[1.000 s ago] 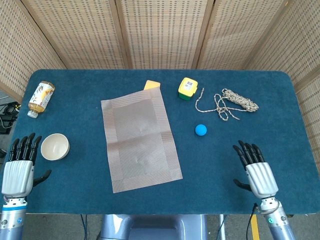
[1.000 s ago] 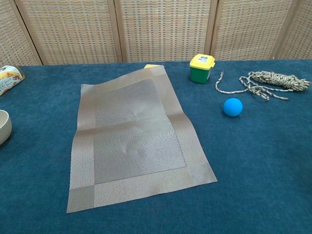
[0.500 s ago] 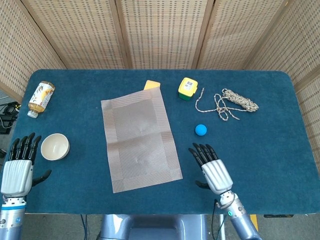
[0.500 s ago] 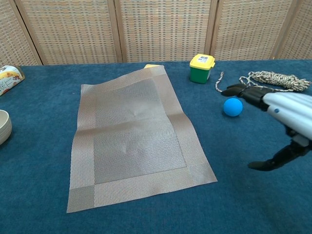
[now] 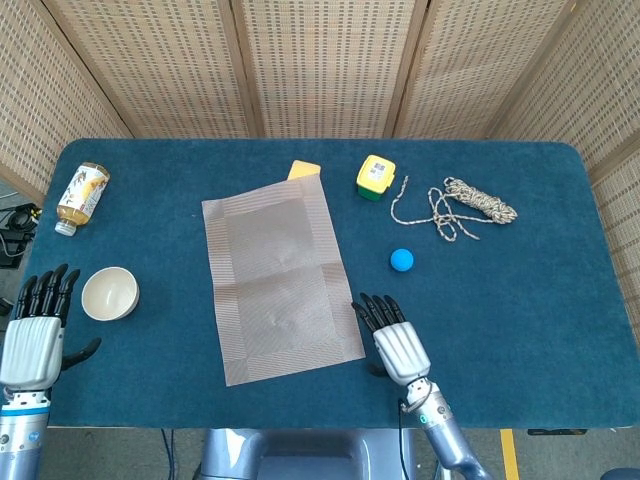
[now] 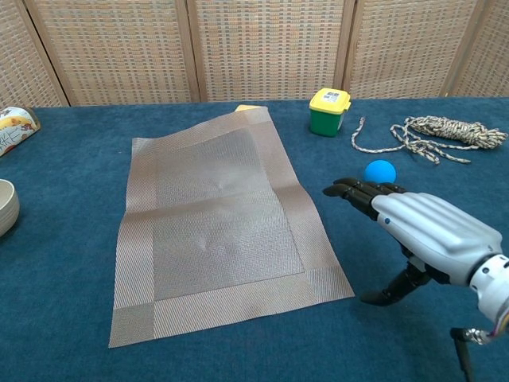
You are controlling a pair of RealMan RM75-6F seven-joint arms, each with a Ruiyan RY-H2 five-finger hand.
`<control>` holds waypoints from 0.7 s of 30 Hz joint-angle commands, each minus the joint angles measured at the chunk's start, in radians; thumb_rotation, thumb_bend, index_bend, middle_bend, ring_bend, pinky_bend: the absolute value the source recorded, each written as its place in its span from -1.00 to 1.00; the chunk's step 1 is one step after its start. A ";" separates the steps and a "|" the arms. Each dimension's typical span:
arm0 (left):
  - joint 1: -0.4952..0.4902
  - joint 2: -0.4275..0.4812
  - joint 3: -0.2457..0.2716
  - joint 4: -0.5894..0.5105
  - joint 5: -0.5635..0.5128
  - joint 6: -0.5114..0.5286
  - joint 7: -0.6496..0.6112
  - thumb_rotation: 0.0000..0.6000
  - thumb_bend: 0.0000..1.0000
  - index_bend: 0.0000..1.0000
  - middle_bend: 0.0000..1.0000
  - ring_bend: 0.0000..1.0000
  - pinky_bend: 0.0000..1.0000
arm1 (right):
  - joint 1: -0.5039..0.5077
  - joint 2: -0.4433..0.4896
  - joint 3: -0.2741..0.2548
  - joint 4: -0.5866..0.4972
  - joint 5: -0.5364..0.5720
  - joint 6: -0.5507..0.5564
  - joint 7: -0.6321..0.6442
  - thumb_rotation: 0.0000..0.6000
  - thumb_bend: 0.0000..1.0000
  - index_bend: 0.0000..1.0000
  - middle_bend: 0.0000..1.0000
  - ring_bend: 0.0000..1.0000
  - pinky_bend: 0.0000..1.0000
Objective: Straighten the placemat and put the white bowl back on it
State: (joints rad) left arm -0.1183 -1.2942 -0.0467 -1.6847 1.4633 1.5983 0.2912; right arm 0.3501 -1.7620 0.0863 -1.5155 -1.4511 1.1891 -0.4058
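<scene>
A grey woven placemat lies skewed in the middle of the blue table, its far corner raised over a yellow block. The white bowl stands off the mat at the left. My right hand hovers open, fingers stretched out flat, just beside the mat's near right corner. My left hand is open near the front left edge, just left of the bowl, holding nothing.
A blue ball lies right of the mat, close to my right hand. Behind it are a yellow-lidded green tub and a coiled rope. A bottle lies at the far left.
My right hand has swept left from the front right of the table to the mat's near right corner. Left hand, bowl and mat are unmoved.
</scene>
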 commanded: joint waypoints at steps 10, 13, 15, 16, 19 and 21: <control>0.007 0.006 -0.008 -0.005 0.004 -0.013 -0.018 1.00 -0.78 -1.00 -1.00 -1.00 -1.00 | 0.018 -0.067 0.004 0.070 0.037 -0.008 0.015 1.00 -1.00 -1.00 -1.00 -1.00 -1.00; 0.007 0.010 -0.014 -0.004 -0.005 -0.019 -0.026 1.00 -0.78 -1.00 -1.00 -1.00 -1.00 | 0.015 -0.071 -0.001 0.066 0.050 -0.007 0.000 1.00 -1.00 -1.00 -1.00 -1.00 -1.00; 0.007 0.010 -0.018 -0.003 -0.007 -0.022 -0.028 1.00 -0.78 -1.00 -1.00 -1.00 -1.00 | 0.016 -0.073 -0.001 0.060 0.061 -0.013 -0.003 1.00 -1.00 -1.00 -1.00 -1.00 -1.00; 0.007 0.009 -0.018 -0.002 -0.007 -0.024 -0.029 1.00 -0.78 -1.00 -1.00 -1.00 -1.00 | 0.017 -0.075 0.000 0.060 0.065 -0.015 -0.003 1.00 -1.00 -1.00 -1.00 -1.00 -1.00; 0.006 0.006 -0.017 0.000 -0.005 -0.032 -0.028 1.00 -0.78 -1.00 -1.00 -1.00 -1.00 | 0.022 -0.090 0.005 0.076 0.083 -0.025 -0.003 1.00 -1.00 -1.00 -1.00 -1.00 -1.00; 0.006 0.006 -0.018 0.000 -0.002 -0.031 -0.028 1.00 -0.77 -1.00 -1.00 -1.00 -1.00 | 0.025 -0.099 0.008 0.086 0.096 -0.031 -0.003 1.00 -1.00 -1.00 -1.00 -1.00 -1.00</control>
State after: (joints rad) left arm -0.1121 -1.2883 -0.0642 -1.6848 1.4610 1.5668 0.2631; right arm 0.3721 -1.8538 0.0911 -1.4370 -1.3643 1.1640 -0.4085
